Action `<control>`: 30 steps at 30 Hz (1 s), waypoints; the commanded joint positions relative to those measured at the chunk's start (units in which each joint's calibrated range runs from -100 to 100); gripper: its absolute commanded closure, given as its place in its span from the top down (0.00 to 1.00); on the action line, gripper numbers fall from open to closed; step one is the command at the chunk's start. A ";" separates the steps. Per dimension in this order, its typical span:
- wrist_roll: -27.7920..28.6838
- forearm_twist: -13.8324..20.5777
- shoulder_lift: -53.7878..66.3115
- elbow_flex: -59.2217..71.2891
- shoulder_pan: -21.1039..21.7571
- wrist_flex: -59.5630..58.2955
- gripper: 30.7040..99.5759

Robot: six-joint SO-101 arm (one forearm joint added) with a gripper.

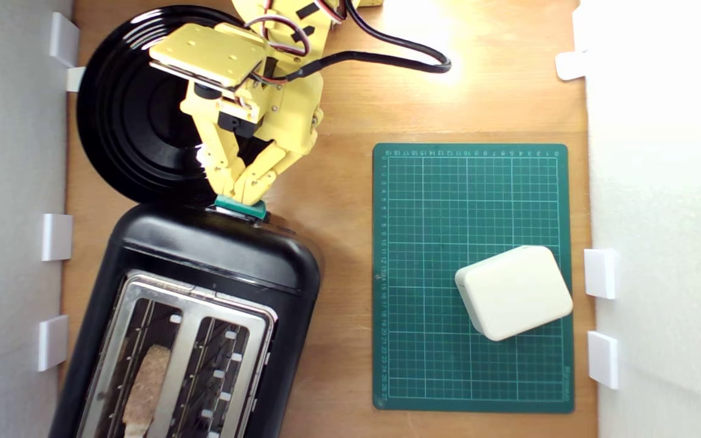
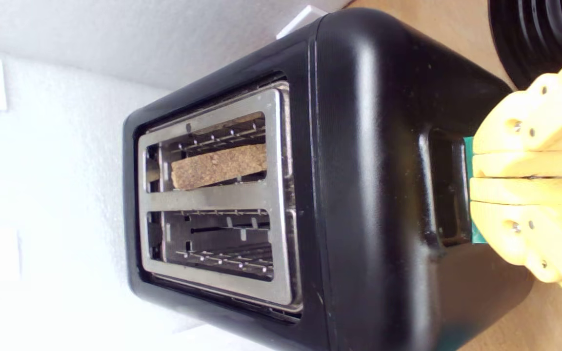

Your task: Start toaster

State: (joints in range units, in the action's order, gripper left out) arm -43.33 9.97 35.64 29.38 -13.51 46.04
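Toaster-wise: the big glossy black rounded toaster [image 1: 204, 255] with the silver metal top sits at the lower part of the exterior view's left, on the brown wooden worktop [image 1: 338, 109], a bit skewed and running out of the frame's bottom edge. It has two long wire-guarded slots. A brown, grainy slice of bread [image 1: 143, 389] stands in the slot nearer the exterior view's left; the other slot has nothing in it, which the wrist view shows quite clearly.

The yellow plastic end effector [image 1: 246, 196] points down at the toaster's end face, and its two fingertips are pressed together, so it's closed with nothing clamped between them. The tips rest on the small teal-green lever knob [image 1: 240, 208] that sticks out of that end. In the wrist view the shut tips sit right against the teal bit next to the lever recess.

Just behind the arm there's a round glossy black plate [image 1: 125, 121], touching or very nearly touching the toaster's end, hard to say which. Over on the exterior view's right lies a dark green gridded cutting mat [image 1: 435, 274], well apart from the toaster, with a cream-white rounded box [image 1: 515, 292] sitting tilted on it. White foam walls [image 1: 10, 182] close in both sides.
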 commanded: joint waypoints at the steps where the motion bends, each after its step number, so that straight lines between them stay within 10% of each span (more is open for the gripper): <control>1: -0.05 -0.12 0.33 -3.80 -1.01 -3.52 0.01; 30: -0.05 -0.21 -3.67 5.29 -1.17 -3.86 0.01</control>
State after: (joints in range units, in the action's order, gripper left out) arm -43.33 10.26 32.14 34.29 -14.14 42.72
